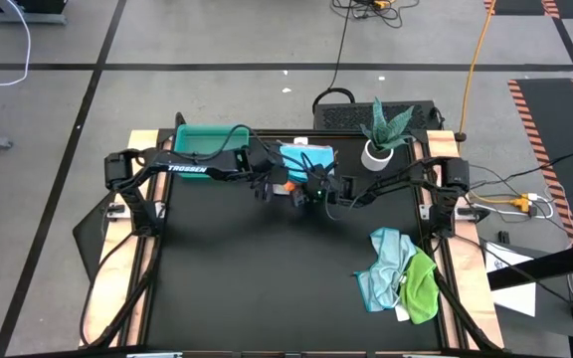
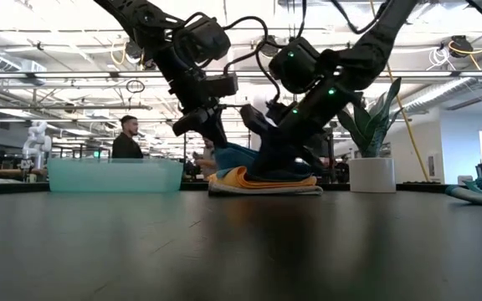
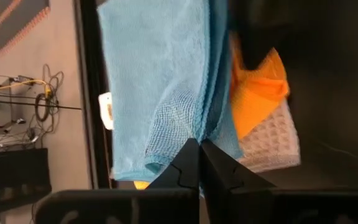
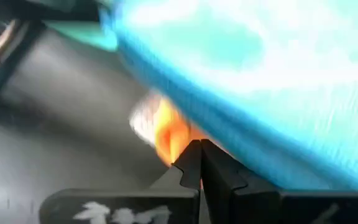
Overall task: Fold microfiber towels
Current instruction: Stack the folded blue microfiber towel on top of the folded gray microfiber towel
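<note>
At the bench's far edge, your left gripper (image 3: pixel 199 163) pinches the bright blue towel (image 1: pixel 306 159) atop the stack | right gripper (image 4: pixel 199 163) closed, pressing it, likely steadying the fold | two towels (image 1: pixel 398 270) wait right

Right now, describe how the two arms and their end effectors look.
Both arms are dark, jointed tubes with black cables looped along them. The left arm carries white TROSSEN lettering. Small green lights glow on the right arm. The left end effector and the right end effector each end in two dark, angular fingers tapering to a point.
</note>
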